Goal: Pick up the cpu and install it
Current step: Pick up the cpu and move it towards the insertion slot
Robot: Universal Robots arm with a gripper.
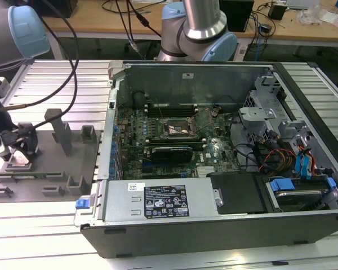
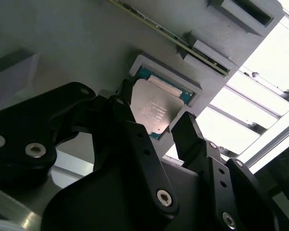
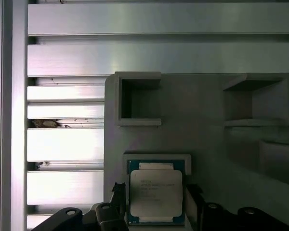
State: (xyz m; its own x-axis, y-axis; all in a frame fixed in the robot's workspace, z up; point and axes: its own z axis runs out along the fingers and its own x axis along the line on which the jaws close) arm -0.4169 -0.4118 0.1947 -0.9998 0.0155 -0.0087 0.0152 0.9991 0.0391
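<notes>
The arm reaches from its base behind the computer case round to the exterior view's left, its grey tube and pale blue joint cap high at that side and the wrist bent down over the grey fixture plate. The plate lies flat on the ribbed aluminium table. The gripper hangs low over the part of the plate nearest its edge on the exterior view's left, pointing straight down. In both wrist views its two black fingers stand apart, one on each side of the cpu. The gap between them is a little wider than the chip and they grip nothing; whether a pad brushes the chip's side cannot be told. The cpu lies flat in a shallow square nest with a pale raised rim, close to the plate's edge. Its lid is smooth, silvery and square with softly rounded corners, and a thin green border runs round it. The fingers are matt black, blocky links joined by bright round screws. The plate is dull, smooth grey plastic and carries open box-shaped pockets and upright blocks. On the exterior view's right the case lies open, showing a green motherboard with a dark square socket near its middle.
</notes>
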